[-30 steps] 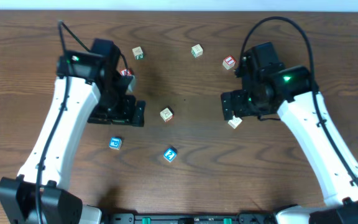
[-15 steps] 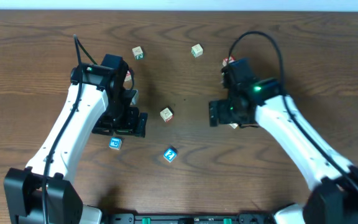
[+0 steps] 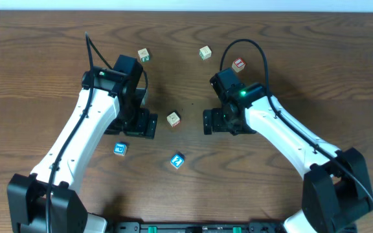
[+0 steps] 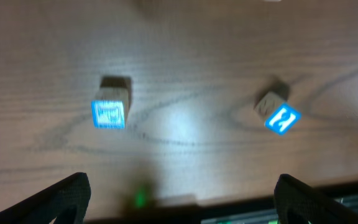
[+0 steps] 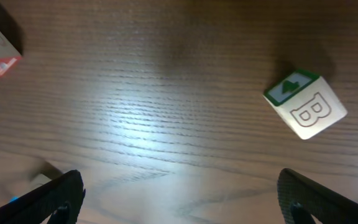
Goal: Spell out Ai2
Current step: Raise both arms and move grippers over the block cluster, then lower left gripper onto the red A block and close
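I see the 2 block (image 3: 177,160) lying on the table (image 3: 37,45), just right of a blue block (image 3: 120,149). A tan block (image 3: 173,119) sits between my left gripper (image 4: 182,190) and right gripper (image 5: 179,190), both spread and empty.

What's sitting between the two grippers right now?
One small wooden block lies between the left gripper and the right gripper, touching neither. The overhead view shows it.
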Robot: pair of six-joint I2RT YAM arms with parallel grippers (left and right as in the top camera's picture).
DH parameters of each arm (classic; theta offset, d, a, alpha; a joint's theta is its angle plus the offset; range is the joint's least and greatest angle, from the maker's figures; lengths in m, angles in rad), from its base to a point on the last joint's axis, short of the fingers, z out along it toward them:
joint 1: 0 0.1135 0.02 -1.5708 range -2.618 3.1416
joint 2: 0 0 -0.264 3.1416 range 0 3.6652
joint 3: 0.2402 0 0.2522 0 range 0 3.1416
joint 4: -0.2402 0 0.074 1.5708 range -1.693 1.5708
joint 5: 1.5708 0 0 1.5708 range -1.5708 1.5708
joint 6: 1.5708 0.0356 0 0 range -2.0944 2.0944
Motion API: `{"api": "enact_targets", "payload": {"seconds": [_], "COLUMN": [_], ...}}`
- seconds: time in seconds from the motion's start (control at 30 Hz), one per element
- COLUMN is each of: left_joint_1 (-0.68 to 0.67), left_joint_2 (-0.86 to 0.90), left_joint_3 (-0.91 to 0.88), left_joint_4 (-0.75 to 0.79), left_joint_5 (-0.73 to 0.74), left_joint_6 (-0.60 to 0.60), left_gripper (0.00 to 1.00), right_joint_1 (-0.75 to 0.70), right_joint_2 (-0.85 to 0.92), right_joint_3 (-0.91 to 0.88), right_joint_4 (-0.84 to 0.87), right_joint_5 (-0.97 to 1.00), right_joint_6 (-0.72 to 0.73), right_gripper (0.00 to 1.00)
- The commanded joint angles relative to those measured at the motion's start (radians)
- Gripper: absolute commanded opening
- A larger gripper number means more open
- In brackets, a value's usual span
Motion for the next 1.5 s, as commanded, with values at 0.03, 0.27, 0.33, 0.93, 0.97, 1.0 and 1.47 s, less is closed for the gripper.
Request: {"api": "enact_targets", "payload": {"seconds": [0.03,0.27,0.33,0.93,0.97,1.0,1.47], "left_joint_1": [-0.001,-0.001,-0.001,0.002,0.003,0.003,0.021], "left_joint_2": [-0.006,0.004,0.024,0.229,0.23,0.23,0.23], "left_joint_3": [0.0,0.0,0.0,0.001,0.001,0.001,0.001], "left_joint_4": [0.05,0.187,0.206,0.496,0.505,0.513,0.579], "left_joint_5": [-0.018,-0.026,-0.03,-0.238,-0.261,-0.282,-0.31], "left_joint_6": [-0.04,-0.08,-0.08,-0.167,-0.199,-0.229,-0.811], "left_gripper": [0.96,0.95,0.95,0.95,0.95,0.95,0.95], "right_joint_1": [0.005,0.011,0.013,0.009,0.008,0.008,-0.027], "right_joint_2": [0.003,0.003,0.003,0.003,0.003,0.003,0.003], "right_joint_3": [0.0,0.002,0.008,0.055,0.055,0.055,0.055], "right_joint_4": [0.012,0.035,0.035,0.028,0.028,0.028,0.008], "right_joint_5": [-0.019,-0.035,-0.034,0.063,0.072,0.085,0.109], "right_joint_6": [0.093,0.152,0.152,0.079,0.079,0.079,0.068], "right_gripper": [0.99,0.94,0.95,0.99,0.99,0.99,0.99]}}
